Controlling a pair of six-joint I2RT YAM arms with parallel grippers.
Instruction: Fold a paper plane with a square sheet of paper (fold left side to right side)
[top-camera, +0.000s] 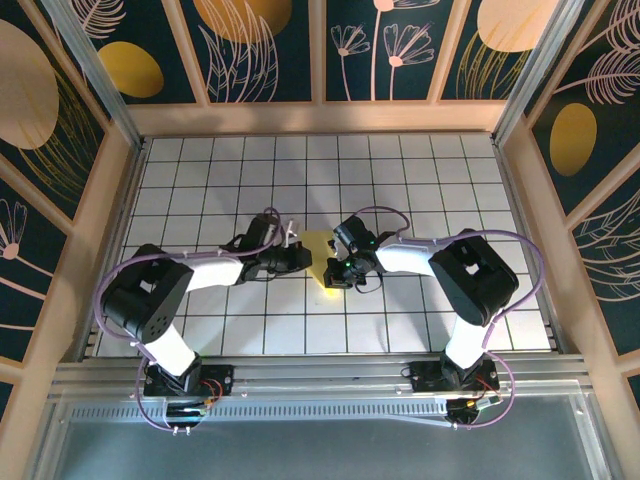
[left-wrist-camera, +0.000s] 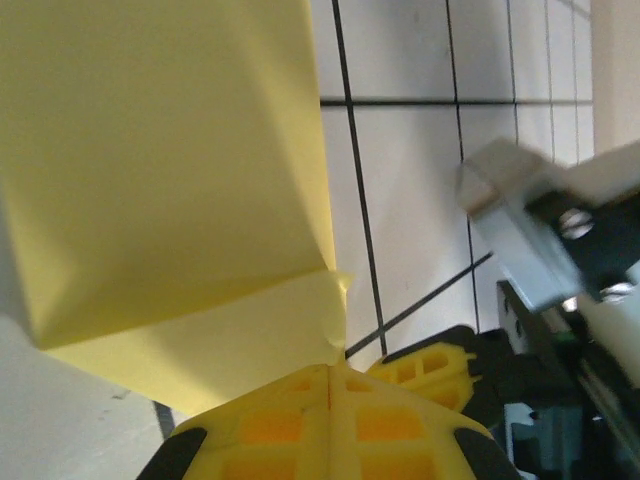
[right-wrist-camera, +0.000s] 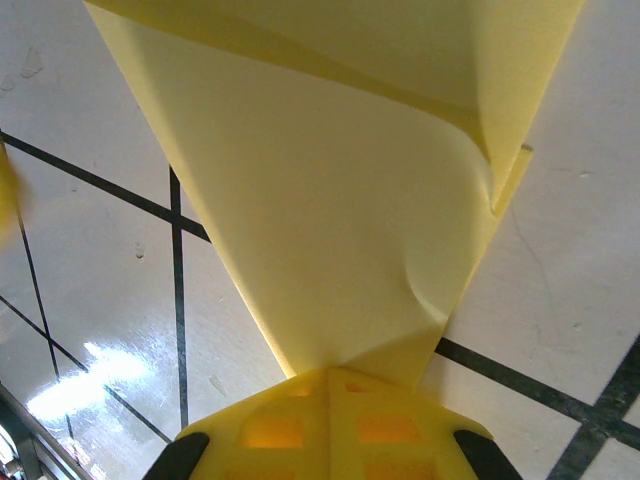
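On the left, the left jaws are shut but empty, close to the folded yellow paper (top-camera: 318, 244) (left-wrist-camera: 170, 170). The paper is sitting mid-counter (top-camera: 200, 170), between both arms, creased and tapering. On the right, the right jaws are clamping its narrow end.

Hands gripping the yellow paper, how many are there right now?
1. The left hand is shut but empty, and the right hand is shut on the paper from the right.
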